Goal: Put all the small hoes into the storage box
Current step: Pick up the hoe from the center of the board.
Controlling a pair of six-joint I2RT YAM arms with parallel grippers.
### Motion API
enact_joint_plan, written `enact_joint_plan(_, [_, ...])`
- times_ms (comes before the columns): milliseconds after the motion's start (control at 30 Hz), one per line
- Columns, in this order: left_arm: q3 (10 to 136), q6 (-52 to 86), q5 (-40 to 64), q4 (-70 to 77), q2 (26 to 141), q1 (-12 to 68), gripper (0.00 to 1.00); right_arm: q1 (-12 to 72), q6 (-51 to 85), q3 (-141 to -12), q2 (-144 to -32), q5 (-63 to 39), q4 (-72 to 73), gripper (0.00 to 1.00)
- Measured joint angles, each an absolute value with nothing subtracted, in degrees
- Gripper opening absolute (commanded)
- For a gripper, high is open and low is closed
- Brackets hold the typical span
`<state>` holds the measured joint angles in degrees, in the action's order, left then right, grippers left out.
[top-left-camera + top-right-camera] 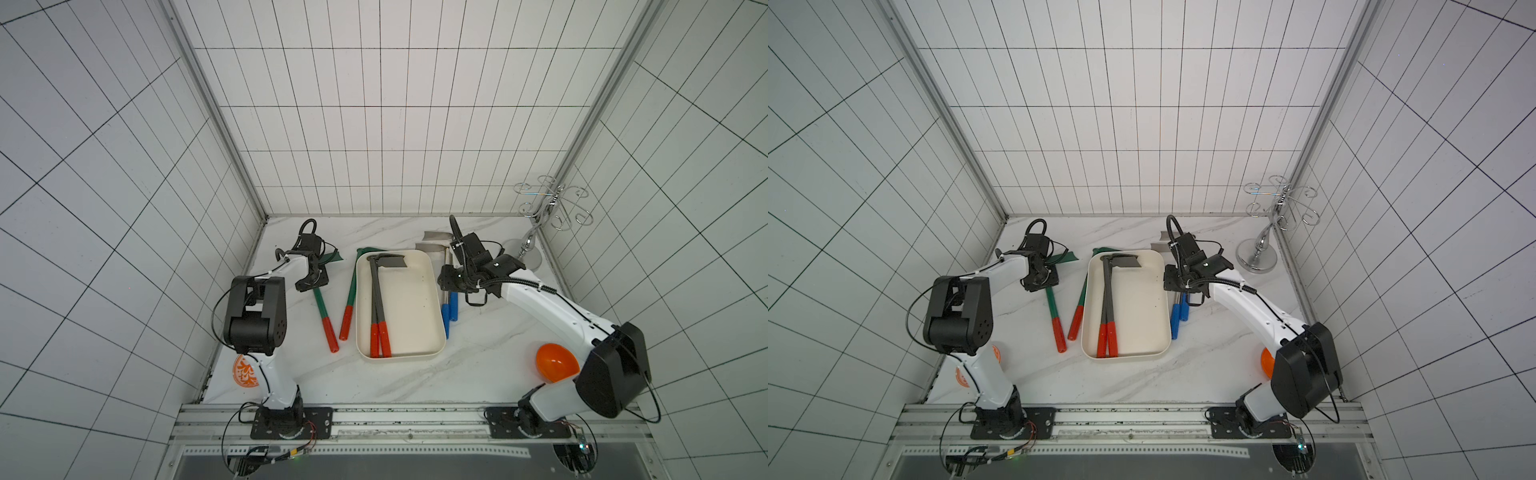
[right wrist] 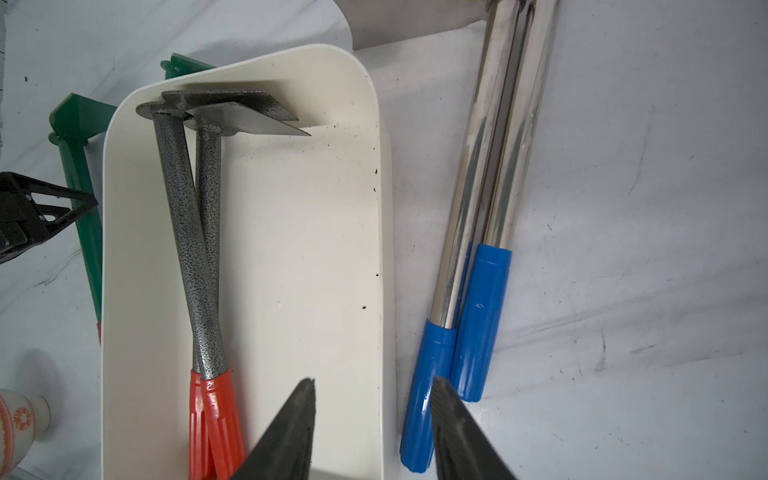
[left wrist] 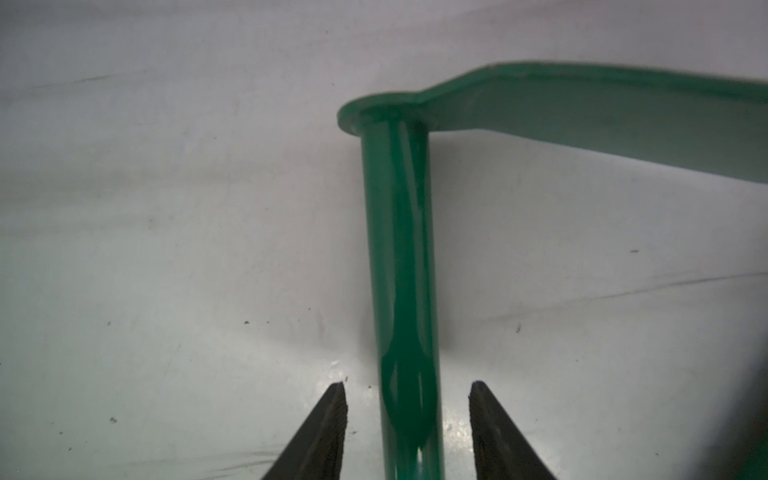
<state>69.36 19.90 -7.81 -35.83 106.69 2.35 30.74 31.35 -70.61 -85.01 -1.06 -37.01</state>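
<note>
Left gripper (image 3: pixel 409 383): I see jaws parted either side of the green hoe (image 3: pixel 401 249), on its glossy round shaft, neither touching it. The hoe lies on the white marbled table (image 3: pixel 166 249), outside the storage box (image 1: pixel 411 316). Right gripper (image 2: pixel 372 379): jaws parted, empty, over the box's smooth cream wall. Inward, in the box: two speckled grey hoes (image 2: pixel 187 232), orange grips. Outward: two polished steel hoes (image 2: pixel 490 166), blue grips. Gridded white walls (image 1: pixel 374 145).

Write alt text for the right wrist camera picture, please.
A cream box holds two grey hoes with red grips. Two steel hoes with blue grips lie on the table beside it, and the right gripper hovers open over the box's wall.
</note>
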Motion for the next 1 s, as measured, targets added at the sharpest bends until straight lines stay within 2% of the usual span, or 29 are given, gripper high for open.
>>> enact_joint_plan(467, [69.3, 19.9, -6.96, -35.14, 108.84, 1.96, 0.49, 30.74, 31.22, -70.54, -85.01, -1.45, -37.01, 0.47])
enact_joint_plan(1000, [69.3, 19.92, -6.31, -34.48, 109.06, 1.39, 0.42, 30.74, 31.14, -70.54, -85.47, -1.93, -37.01, 0.46])
